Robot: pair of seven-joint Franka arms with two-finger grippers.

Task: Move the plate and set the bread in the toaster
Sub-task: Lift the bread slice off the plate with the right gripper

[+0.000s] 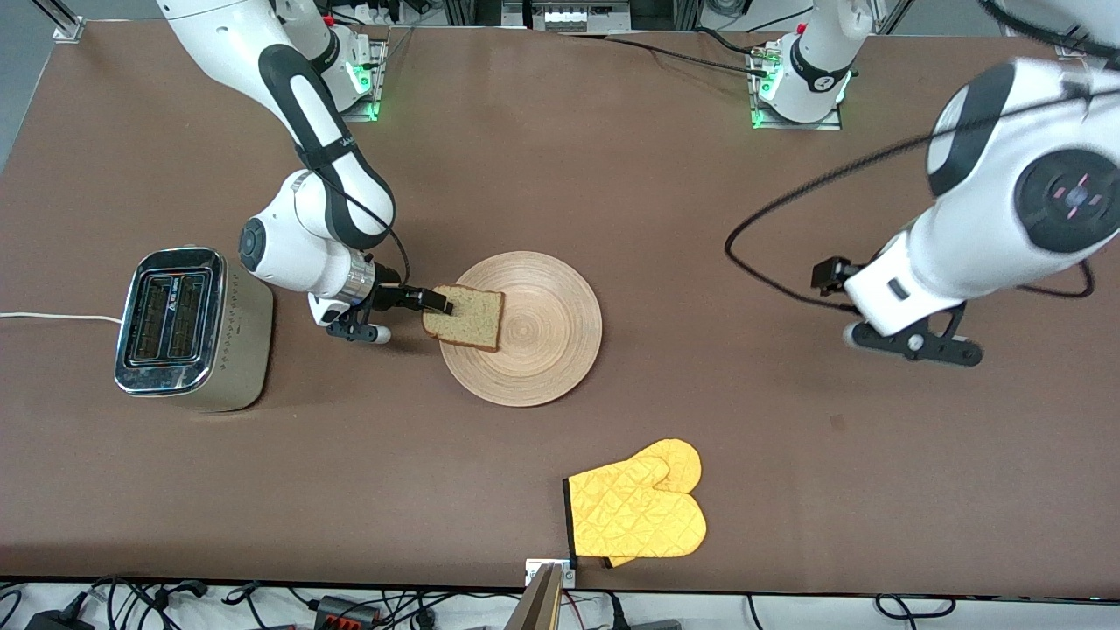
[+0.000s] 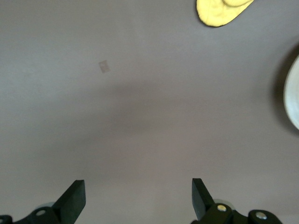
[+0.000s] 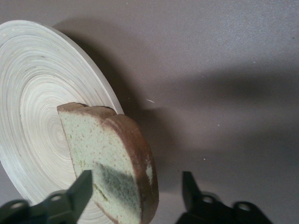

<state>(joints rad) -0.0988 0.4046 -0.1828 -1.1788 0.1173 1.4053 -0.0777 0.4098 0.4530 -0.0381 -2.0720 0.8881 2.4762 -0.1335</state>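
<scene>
- Right gripper (image 1: 435,302) sits low at the rim of the wooden plate (image 1: 542,337) on the toaster's side, fingers straddling the crust edge of the bread slice (image 1: 465,318).
- Right wrist view: 1 finger (image 3: 83,189) lies over the crumb face, the other stands clear of the crust with a visible gap. Jaws partly open, not yet pinching; nothing is held.
- Bread (image 3: 110,156) lies flat on the plate, overhanging the rim toward the toaster. Roughly square, so no strong long axis; its rounded top crust points at the gripper.
- Toaster (image 1: 188,328) stands beside the plate toward the right arm's end of the table, slots up, the long axis of its 2 slots running toward and away from the front camera.
- Judgement: once gripped, the slice needs turning on edge and lining up with a slot.
- Right arm is much nearer the bread than the left.
- Left gripper (image 2: 138,198) moves wide open and empty over bare table, well apart from the plate toward the left arm's end.
- Yellow oven mitt (image 1: 639,512) lies nearer the front camera than the plate.
</scene>
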